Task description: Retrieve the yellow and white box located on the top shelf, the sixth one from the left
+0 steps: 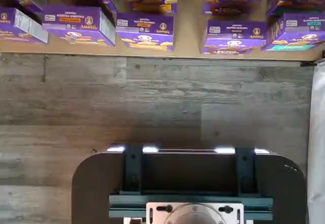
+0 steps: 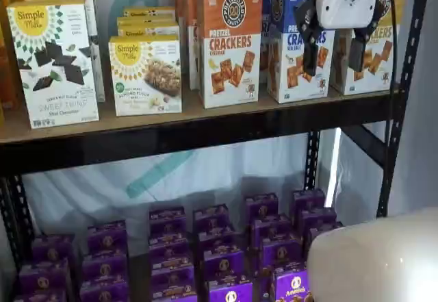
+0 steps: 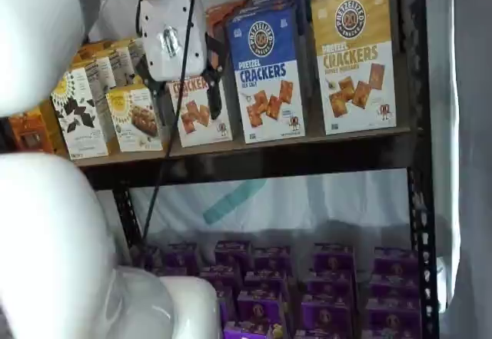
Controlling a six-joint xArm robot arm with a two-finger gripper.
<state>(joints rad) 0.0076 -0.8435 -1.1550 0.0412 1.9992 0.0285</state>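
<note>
The yellow and white box (image 3: 355, 58) stands at the right end of the top shelf (image 3: 269, 162), upright and facing front. In a shelf view my gripper's white body and fingers cover part of the box (image 2: 380, 59). My gripper (image 2: 335, 55) hangs in front of the top shelf (image 2: 205, 134), open with a plain gap between its two black fingers and nothing in them. In a shelf view the gripper (image 3: 188, 97) shows in front of the orange-topped box. The wrist view shows no fingers, only the dark mount with teal brackets.
A blue-topped Pretzel Crackers box (image 3: 269, 70) stands left of the target, then an orange-topped one (image 2: 229, 48). Simple Mills boxes (image 2: 55, 62) fill the shelf's left. Purple Annie's boxes (image 2: 219, 247) sit on the lower level (image 1: 144, 31). A black upright (image 2: 404, 90) stands right of the target.
</note>
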